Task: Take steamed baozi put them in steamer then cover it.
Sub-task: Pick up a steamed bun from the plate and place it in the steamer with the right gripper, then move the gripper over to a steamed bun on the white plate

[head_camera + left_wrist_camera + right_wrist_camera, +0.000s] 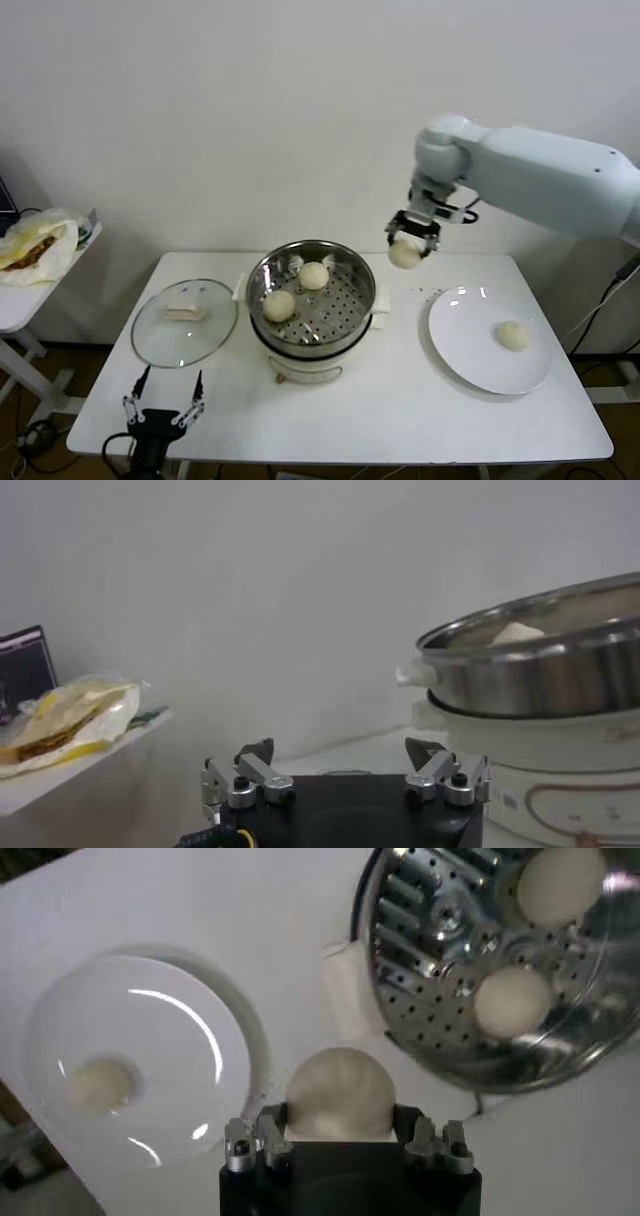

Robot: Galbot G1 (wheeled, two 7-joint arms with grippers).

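Looking down from the head view: the right gripper [405,247], clamped on a steamed baozi [404,254], hangs beside the steamer [316,345], which holds two buns; the cover [185,322] lies on its left side and the plate [488,340] carries one bun. Left wrist view: the left gripper [345,777], jaws apart, idles beside the steamer. Right wrist view: the held baozi sits between steamer and plate.
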